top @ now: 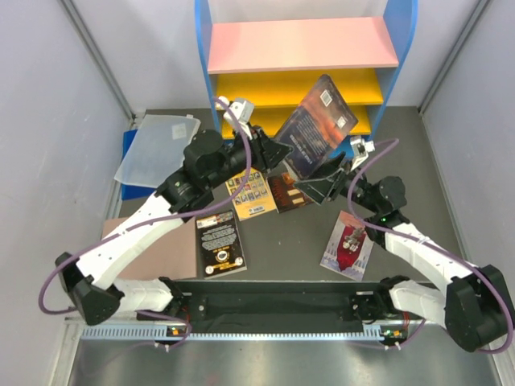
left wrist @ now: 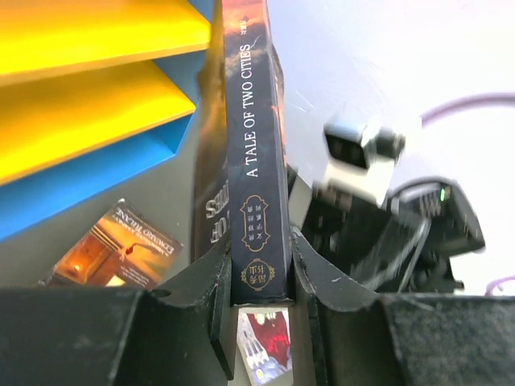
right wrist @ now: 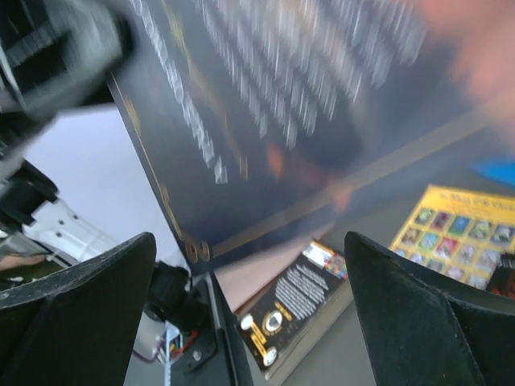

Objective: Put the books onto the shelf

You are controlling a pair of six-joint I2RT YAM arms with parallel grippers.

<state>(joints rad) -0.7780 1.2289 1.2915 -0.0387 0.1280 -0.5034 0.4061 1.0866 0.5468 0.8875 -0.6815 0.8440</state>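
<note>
Pinching sunset book (left wrist: 257, 161) by spine, left claw (left wrist: 261, 277); title legible wrist-side only; right claw (right wrist: 249, 265) spread.

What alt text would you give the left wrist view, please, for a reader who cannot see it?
The left pincer grips a dark book, its spine reading A Tale of Two Cities, upright beside the shelf with yellow boards. An orange-glow book lies on the table; the right arm is blurred behind.

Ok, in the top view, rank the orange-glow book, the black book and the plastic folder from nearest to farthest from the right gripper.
1. orange-glow book, just left of the right gripper.
2. black book, near left.
3. plastic folder, far left.
</note>
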